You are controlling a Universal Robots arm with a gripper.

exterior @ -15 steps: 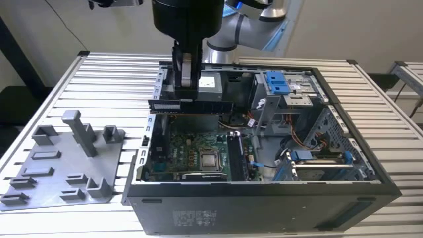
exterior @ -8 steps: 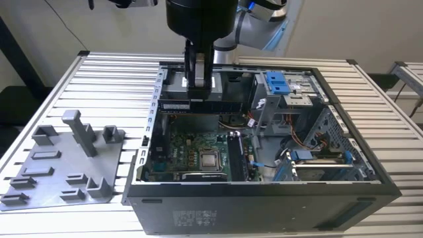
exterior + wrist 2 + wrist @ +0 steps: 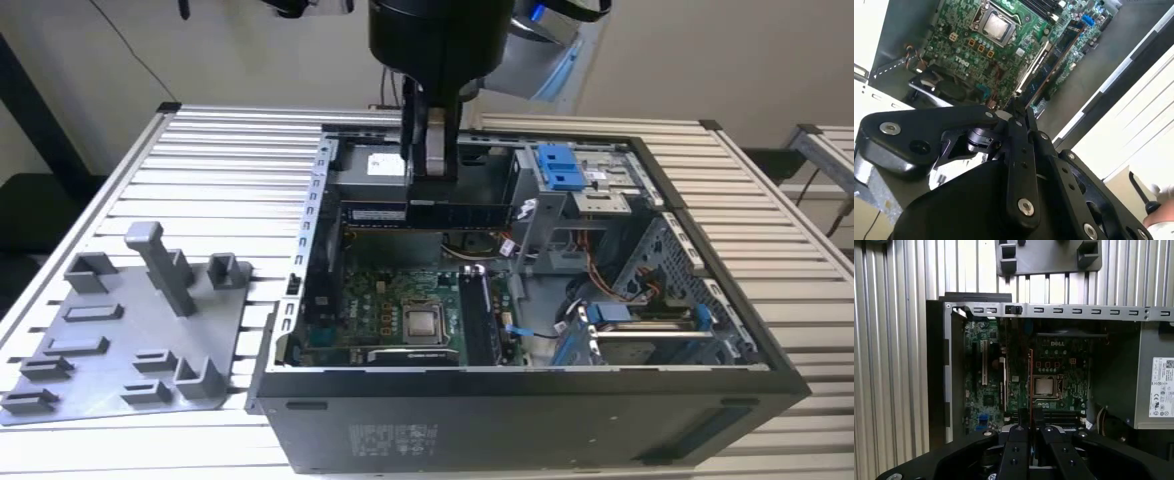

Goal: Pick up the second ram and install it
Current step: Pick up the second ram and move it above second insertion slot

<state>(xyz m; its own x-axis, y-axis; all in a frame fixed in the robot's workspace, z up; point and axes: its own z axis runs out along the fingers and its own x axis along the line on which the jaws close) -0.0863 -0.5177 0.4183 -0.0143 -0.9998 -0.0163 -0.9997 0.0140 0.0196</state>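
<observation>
Exterior view: ram (image 3: 380, 213) hangs level over the open case (image 3: 534, 420), well above the board (image 3: 387, 300) and not in a slot. Its long axis runs from the exterior view's left to its right, flat face to camera, contact edge down. Hand (image 3: 434, 195) comes straight down, fingers clamped on the ram's top edge near mid-length. Grey tray (image 3: 120, 330) sits on the bench (image 3: 214, 140), on the exterior view's left of the case.

Second wrist view: ram (image 3: 1054, 65) seen with its dark flat face showing, running out from the hand (image 3: 1019, 107) over the board.

First wrist view: ram (image 3: 1030, 385) is a thin orange-edged line beside the CPU (image 3: 1045, 386). Hand (image 3: 1029, 427) is pinched tight on it.
</observation>
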